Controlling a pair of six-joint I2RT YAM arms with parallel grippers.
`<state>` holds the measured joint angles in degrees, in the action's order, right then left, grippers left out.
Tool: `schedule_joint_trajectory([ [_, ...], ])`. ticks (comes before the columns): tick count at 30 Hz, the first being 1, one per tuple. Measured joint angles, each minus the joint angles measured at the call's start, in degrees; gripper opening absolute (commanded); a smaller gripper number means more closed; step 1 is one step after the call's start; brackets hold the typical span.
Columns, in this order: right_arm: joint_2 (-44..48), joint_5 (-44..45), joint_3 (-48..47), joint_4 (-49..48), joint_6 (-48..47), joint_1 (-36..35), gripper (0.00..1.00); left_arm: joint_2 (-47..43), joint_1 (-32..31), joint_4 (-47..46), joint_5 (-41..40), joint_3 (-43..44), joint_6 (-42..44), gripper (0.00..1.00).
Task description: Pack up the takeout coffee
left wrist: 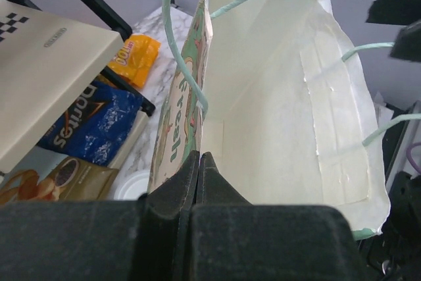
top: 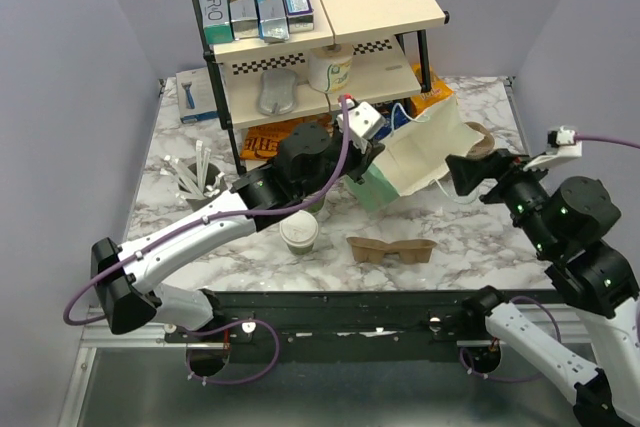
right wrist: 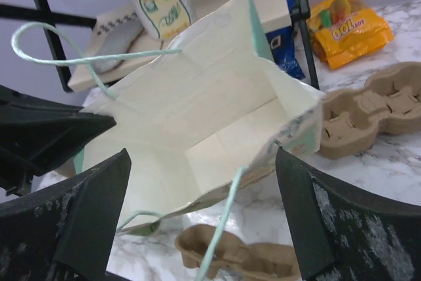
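We are logging: paper bag (top: 425, 152), tilting, mouth gaping rightward; left gripper (left wrist: 199, 159), pinching the bag's printed wall; right gripper (right wrist: 202, 154), spreading wide at that mouth, grasping nothing; cardboard carrier (top: 390, 249), lying flat; lidded coffee cup (top: 299, 235), standing just left of it, outside the bag.

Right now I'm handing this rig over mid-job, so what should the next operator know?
Left pincer: shut on the paper bag at its side wall, holding it tipped with the mouth toward the right arm.
Right pincer: open, empty, at the bag's mouth.
Takeout coffee: lidded, upright on the table, outside the bag.
Done: bag held open, nothing inside.
Left: put the coffee in the bag.
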<state>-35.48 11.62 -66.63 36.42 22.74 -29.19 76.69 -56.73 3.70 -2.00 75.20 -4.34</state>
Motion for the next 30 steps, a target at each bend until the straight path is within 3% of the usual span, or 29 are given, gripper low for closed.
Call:
schedule_joint_trajectory([
  [12,7.0,7.6,1.9,-1.2,12.1,0.0,1.0,-8.7,-1.3,-14.0,-5.3,-14.6,-1.9,0.0],
  [18,0.9,4.8,3.6,-1.2,16.0,0.0,1.0,-8.7,-4.6,-18.8,-9.1,-18.2,-0.8,0.0],
  [23,-4.2,4.1,4.2,-0.7,16.9,0.0,0.88,-8.7,-7.6,-22.6,-13.1,-19.1,1.4,0.0],
  [27,-5.0,4.2,6.1,0.5,17.6,0.0,1.0,-8.4,-9.2,-24.0,-16.1,-19.6,2.5,0.0],
  [30,-3.6,3.9,7.1,1.1,16.3,0.0,1.0,-7.8,-10.0,-24.2,-19.6,-19.5,2.8,0.0],
])
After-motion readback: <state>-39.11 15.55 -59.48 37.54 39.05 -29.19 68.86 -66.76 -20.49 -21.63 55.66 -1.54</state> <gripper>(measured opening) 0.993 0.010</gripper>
